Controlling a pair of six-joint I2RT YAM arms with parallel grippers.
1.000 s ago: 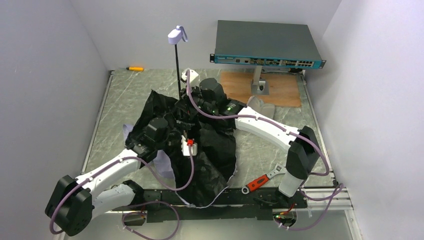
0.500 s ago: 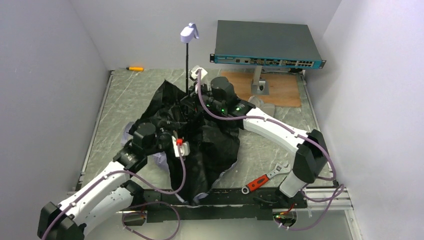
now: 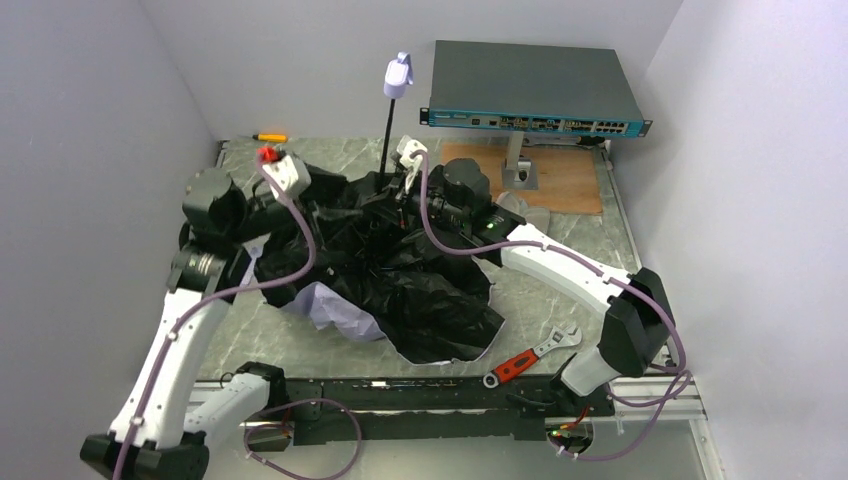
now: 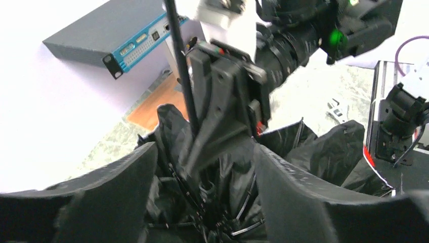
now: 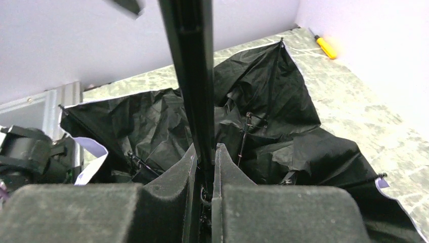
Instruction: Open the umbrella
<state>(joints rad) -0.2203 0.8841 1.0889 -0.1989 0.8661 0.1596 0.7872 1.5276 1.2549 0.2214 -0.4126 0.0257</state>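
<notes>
- My right pincer (image 5: 206, 158) is clamped tight on the umbrella (image 3: 430, 290) by its shaft (image 5: 192, 76), with the canopy (image 5: 152, 121) slumped beneath it.
- My left pincer (image 4: 202, 154) gapes wide and empty, facing that canopy.
- Judged partly spread; ribs not yet locked out.

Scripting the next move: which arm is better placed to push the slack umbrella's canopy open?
Left, probably: the left gripper is open, empty and facing the lavender, black-lined folding umbrella, while the right gripper is shut on its thin black shaft.
</notes>
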